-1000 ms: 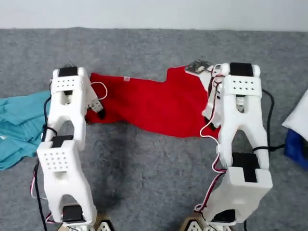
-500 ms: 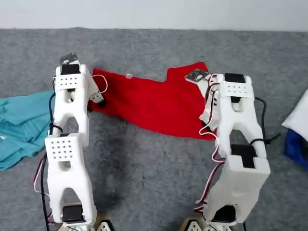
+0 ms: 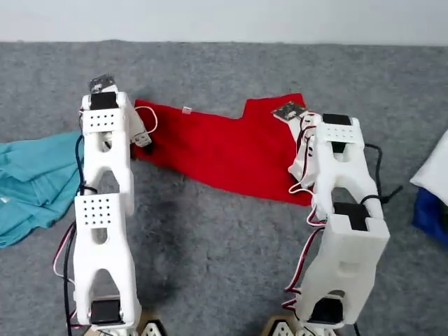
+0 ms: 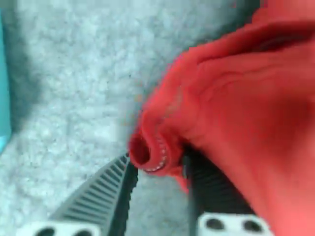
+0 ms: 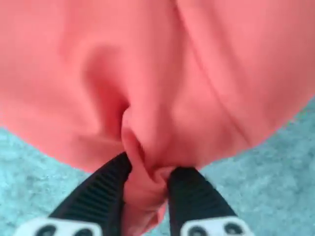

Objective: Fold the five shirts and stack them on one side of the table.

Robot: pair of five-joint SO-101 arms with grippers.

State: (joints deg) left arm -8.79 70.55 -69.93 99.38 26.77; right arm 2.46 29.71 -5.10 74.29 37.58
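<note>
A red shirt (image 3: pixel 224 150) lies stretched across the grey table between my two arms. My left gripper (image 4: pixel 157 164) is closing on the red shirt (image 4: pixel 231 98) at a bunched hem on its left end. My right gripper (image 5: pixel 145 174) is shut on a fold of the red shirt (image 5: pixel 162 73) at its right end. From above, the left arm (image 3: pixel 105 140) stands at the shirt's left edge and the right arm (image 3: pixel 332 161) covers its right edge. A teal shirt (image 3: pixel 31 185) lies crumpled at the table's left side.
A white cloth (image 3: pixel 434 171) and a blue cloth (image 3: pixel 430 217) lie at the right edge of the table. The grey carpet-like tabletop (image 3: pixel 217 252) is bare in front of the red shirt, between the arms. A white wall runs along the far edge.
The left gripper has moved a little away from the camera's near side, and the right gripper slightly toward it. The shirt still lies at about the same place and about as stretched.
</note>
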